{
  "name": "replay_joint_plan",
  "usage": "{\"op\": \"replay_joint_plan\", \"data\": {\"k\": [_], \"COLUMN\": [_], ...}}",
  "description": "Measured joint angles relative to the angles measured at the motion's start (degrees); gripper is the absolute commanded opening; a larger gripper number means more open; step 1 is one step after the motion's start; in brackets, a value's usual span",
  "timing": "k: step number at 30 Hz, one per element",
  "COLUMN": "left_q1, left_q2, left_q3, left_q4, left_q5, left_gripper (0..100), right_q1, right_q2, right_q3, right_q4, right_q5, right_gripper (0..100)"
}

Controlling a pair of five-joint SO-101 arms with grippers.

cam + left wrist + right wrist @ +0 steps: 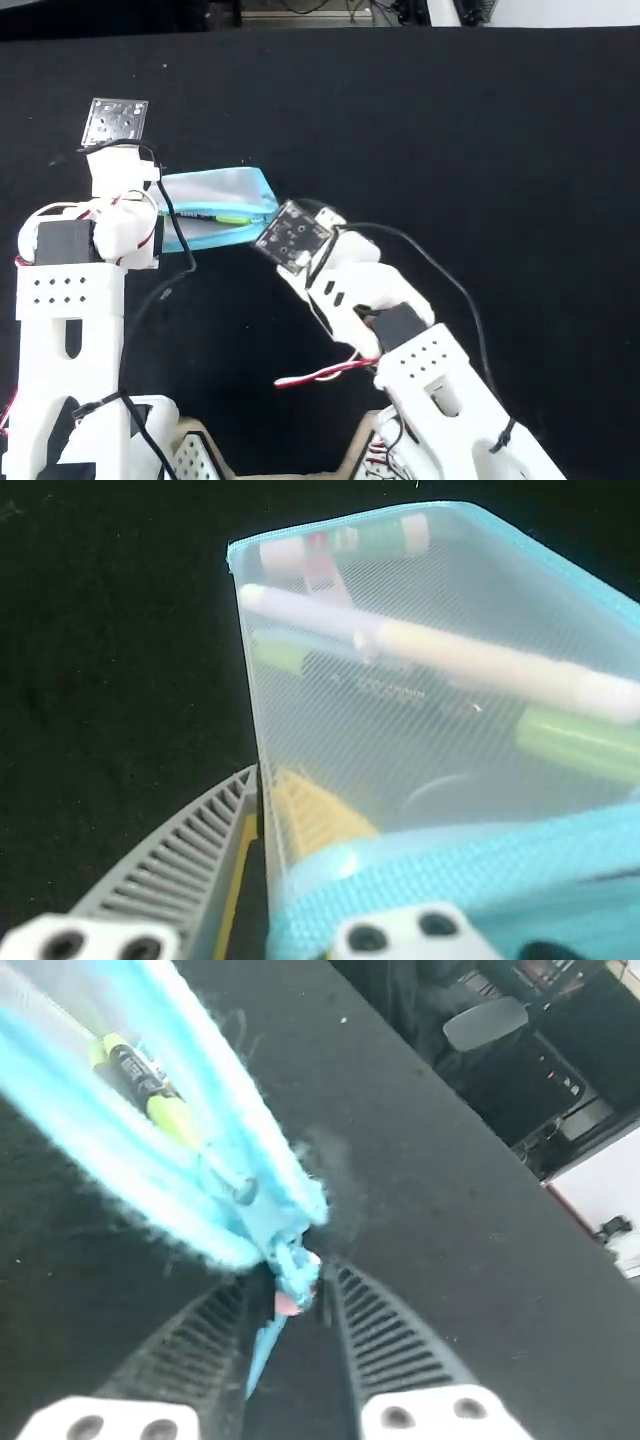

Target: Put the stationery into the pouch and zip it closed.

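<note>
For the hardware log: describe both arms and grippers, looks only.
Both the left arm and the right arm are blocky white shells with black motor blocks and rows of round holes. Black cables loop along them; a red-and-white wire trails by the right. The left gripper and right gripper have grey ribbed fingers.

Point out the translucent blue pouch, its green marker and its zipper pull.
translucent blue pouch point(215, 190), high view, clear face
green marker point(175, 1118), right wrist view, barrel
zipper pull point(290, 1265), right wrist view, tab
</note>
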Motion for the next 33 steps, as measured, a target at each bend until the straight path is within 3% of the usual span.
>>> {"op": "replay_joint_plan", "data": {"k": [6, 18, 22, 29, 33], "left_q1": [0.00, 0.00, 0.00, 1.05, 1.14], "left_q2": [0.00, 0.00, 0.00, 0.00, 0.00], "left_q3": [0.00, 0.00, 0.00, 0.00, 0.00], "left_q4": [0.00, 0.00, 0.00, 0.00, 0.18], "left_q5": [0.00, 0.00, 0.00, 0.00, 0.00], "left_gripper": [3, 3, 3, 3, 3], "right_q1": [0.00, -0.70, -4.66, -9.32, -9.32], "right_q2": [-5.98, -42.29, -49.41, -48.97, -44.75], "right_q3": [0.00, 8.53, 11.43, 18.29, 18.46], "right_q4": [2.20, 21.80, 25.14, 18.99, 13.27], "right_q5": [0.70, 0.70, -2.55, -5.19, -9.32], "right_gripper": [1.0, 1.1, 1.1, 1.3, 8.7]}}
